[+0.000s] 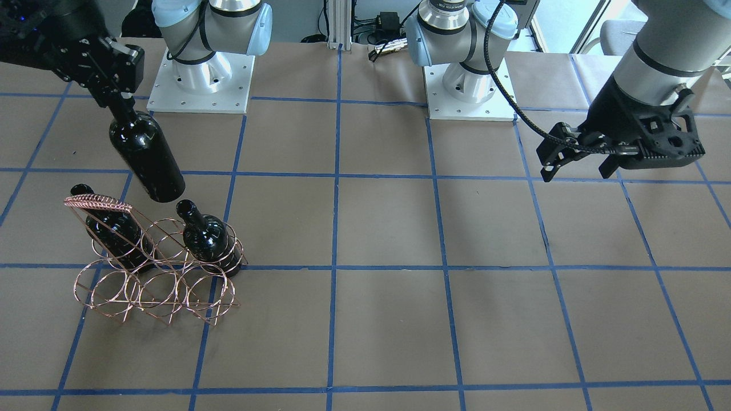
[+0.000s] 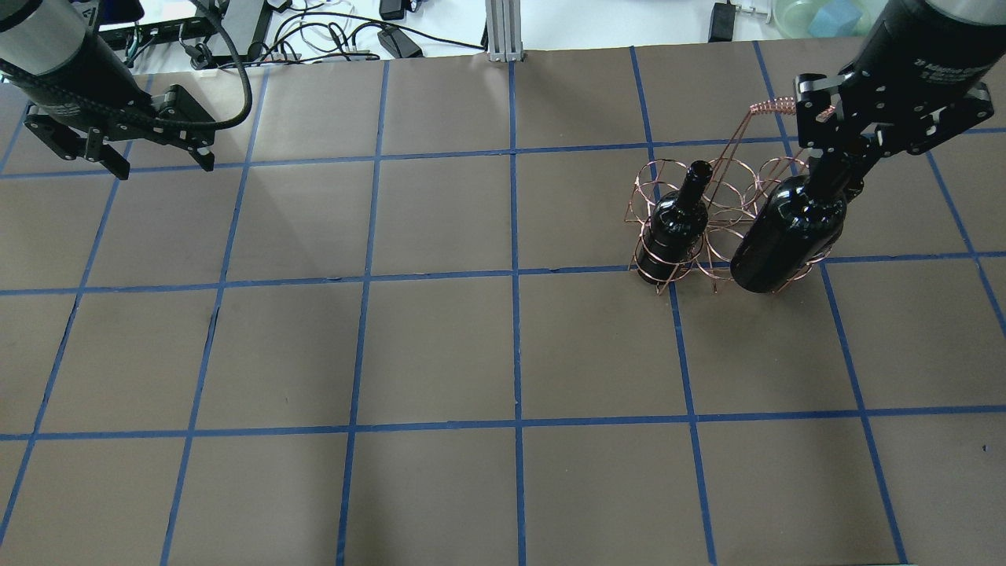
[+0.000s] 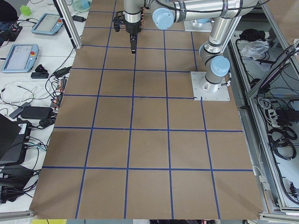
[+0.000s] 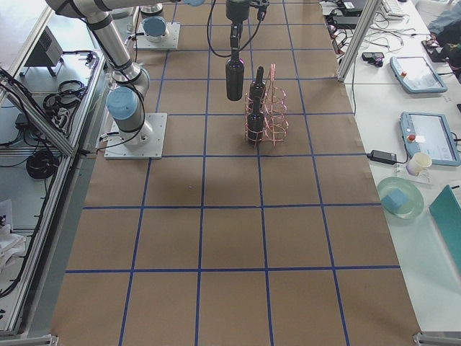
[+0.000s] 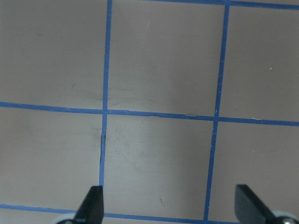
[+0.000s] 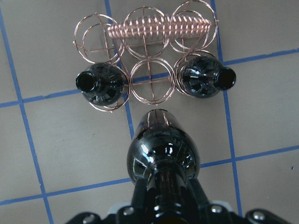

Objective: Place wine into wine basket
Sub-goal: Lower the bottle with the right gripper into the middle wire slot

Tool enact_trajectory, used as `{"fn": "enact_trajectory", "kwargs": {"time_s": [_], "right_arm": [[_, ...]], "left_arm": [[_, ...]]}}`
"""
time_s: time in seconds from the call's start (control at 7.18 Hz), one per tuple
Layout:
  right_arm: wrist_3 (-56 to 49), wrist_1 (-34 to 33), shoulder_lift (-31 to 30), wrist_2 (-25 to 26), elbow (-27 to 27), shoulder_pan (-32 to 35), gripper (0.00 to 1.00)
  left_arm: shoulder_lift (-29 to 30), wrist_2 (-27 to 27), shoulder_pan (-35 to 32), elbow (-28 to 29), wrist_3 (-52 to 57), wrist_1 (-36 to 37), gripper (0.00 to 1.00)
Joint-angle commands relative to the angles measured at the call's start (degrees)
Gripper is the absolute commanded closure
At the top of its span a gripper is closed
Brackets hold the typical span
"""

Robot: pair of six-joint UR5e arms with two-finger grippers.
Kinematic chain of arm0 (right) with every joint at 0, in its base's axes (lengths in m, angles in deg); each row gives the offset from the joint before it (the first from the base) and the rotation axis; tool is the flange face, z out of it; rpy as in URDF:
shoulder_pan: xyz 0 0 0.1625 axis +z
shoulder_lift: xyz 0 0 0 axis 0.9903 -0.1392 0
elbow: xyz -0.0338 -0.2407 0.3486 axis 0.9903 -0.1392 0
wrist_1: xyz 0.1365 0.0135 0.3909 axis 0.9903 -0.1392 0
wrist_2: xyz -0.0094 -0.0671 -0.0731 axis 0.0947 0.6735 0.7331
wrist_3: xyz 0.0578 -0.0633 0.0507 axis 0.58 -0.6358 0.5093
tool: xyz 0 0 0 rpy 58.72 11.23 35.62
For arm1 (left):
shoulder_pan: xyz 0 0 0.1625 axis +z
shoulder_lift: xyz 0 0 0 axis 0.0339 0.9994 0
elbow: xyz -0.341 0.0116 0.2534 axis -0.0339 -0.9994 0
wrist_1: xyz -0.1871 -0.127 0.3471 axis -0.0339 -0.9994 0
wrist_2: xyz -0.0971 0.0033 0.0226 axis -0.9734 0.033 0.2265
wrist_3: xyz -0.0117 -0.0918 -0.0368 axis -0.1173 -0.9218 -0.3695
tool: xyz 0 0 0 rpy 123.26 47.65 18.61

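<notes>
R wrist view, nearest first: R fingers (image 6: 198, 198) clenched on the neck of the wine (image 6: 163, 154). It hangs upright, clear of the counter (image 6: 60, 154), just on the robot's side of the wine basket (image 6: 149, 81). Beyond it, two more bottles (image 6: 100, 84) stand in the end rings of the basket's near row, w/ the braided handle (image 6: 159, 29) over the far row. Overhead shows only one racked bottle; the held wine hides the other. White print (image 2: 943, 71) on the R wrist is too small to read. L fingers (image 5: 93, 205) spread wide, gripping nothing, over the counter, well apart from the basket.
</notes>
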Motion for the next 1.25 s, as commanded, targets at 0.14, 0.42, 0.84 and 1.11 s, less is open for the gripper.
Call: {"fn": "enact_trajectory", "kwargs": {"time_s": [0.14, 0.42, 0.84, 1.11], "right_arm": [[-0.74, -4.97, 5.44, -0.36, -0.34, -0.59, 0.88], [-0.74, -5.32, 6.50, -0.62, -0.69, -0.59, 0.88], [-0.47, -6.03, 7.03, -0.97, -1.04, -0.50, 0.88], [-0.47, -5.94, 7.30, -0.88, -0.95, -0.50, 0.88]], "left_arm": [[-2.85, -0.39, -1.40, -0.07, -0.01, -2.83, 0.00], [-3.03, -0.13, -2.37, -0.07, 0.52, -2.40, 0.00], [-2.59, -0.30, -2.37, -0.07, 0.61, -2.58, 0.00], [-2.59, -0.13, -3.77, -0.07, 0.61, -3.01, 0.00]]}}
